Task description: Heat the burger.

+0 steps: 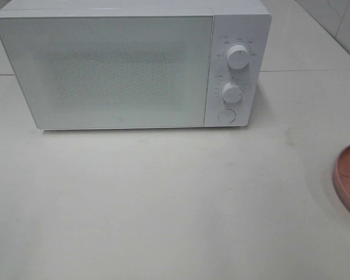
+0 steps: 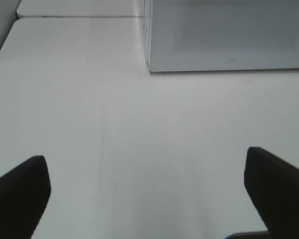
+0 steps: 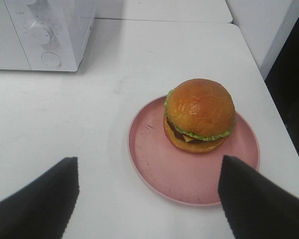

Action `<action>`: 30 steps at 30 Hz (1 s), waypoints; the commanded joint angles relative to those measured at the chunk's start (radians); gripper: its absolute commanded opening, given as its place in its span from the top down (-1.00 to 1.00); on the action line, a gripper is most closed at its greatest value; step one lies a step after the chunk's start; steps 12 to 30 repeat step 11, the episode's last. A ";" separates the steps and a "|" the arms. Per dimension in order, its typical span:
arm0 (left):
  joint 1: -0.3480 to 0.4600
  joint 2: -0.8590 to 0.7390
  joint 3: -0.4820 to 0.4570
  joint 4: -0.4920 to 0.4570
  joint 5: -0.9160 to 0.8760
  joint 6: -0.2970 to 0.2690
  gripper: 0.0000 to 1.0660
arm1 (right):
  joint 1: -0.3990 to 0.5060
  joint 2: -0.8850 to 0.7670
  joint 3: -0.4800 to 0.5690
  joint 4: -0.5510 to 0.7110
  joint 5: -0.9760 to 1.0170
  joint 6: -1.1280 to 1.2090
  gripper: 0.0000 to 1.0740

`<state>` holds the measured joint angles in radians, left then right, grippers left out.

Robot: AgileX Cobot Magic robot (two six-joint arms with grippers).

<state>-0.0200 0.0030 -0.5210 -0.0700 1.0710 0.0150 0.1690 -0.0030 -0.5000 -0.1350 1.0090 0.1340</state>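
Left hand (image 2: 147, 199) and right hand (image 3: 149, 199) both spread wide, empty

The white desk (image 1: 163, 198) carries a closed white microwave (image 1: 105, 70), standing well ahead of the left gripper (image 2: 147, 199), and a pink plate (image 3: 154, 164) just ahead of the right gripper (image 3: 147, 199).

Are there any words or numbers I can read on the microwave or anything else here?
No text here can be read.
Markings around the upper knob: too small and blurred to read.
Markings around the lower knob: too small and blurred to read.
Small mark low on the microwave door: a logo perhaps, too tiny to make out.
Burger and pink plate: no writing visible.
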 commanded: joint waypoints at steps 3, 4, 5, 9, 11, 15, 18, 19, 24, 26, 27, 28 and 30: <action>0.005 -0.030 0.005 -0.010 0.002 -0.002 -0.86 | -0.005 -0.029 0.000 -0.004 -0.011 -0.011 -0.40; 0.005 -0.031 0.005 -0.010 0.002 0.000 -0.86 | -0.005 -0.029 0.000 -0.004 -0.011 -0.011 -0.40; 0.005 -0.031 0.005 -0.010 0.002 0.000 -0.86 | -0.005 -0.029 0.000 -0.004 -0.011 -0.011 -0.40; 0.005 -0.031 0.005 -0.010 0.002 -0.001 -0.86 | -0.005 -0.029 0.000 -0.004 -0.011 -0.011 -0.40; 0.005 -0.031 0.005 -0.010 0.002 0.000 -0.86 | -0.005 -0.029 0.000 -0.004 -0.011 -0.011 -0.40; 0.005 -0.031 0.005 -0.010 0.002 0.000 -0.86 | -0.005 -0.029 0.000 -0.004 -0.011 -0.011 -0.40; 0.005 -0.031 0.005 -0.010 0.002 0.000 -0.86 | -0.005 -0.029 0.000 -0.004 -0.011 -0.011 -0.40; 0.005 -0.031 0.005 -0.010 0.002 0.000 -0.86 | -0.005 -0.029 0.000 -0.004 -0.011 -0.011 -0.40; 0.005 -0.031 0.005 -0.010 0.002 0.000 -0.86 | -0.005 -0.029 0.000 -0.004 -0.011 -0.011 -0.40; 0.005 -0.031 0.005 -0.010 0.002 0.000 -0.86 | -0.005 -0.029 0.000 -0.004 -0.011 -0.011 -0.40; 0.005 -0.031 0.005 -0.010 0.002 0.000 -0.86 | -0.005 -0.029 0.000 -0.004 -0.011 -0.011 -0.40; 0.005 -0.031 0.005 -0.010 0.002 0.000 -0.86 | -0.005 -0.029 0.000 -0.004 -0.011 -0.011 -0.40; 0.005 -0.031 0.005 -0.010 0.002 0.000 -0.86 | -0.005 -0.029 0.000 -0.004 -0.011 -0.011 -0.40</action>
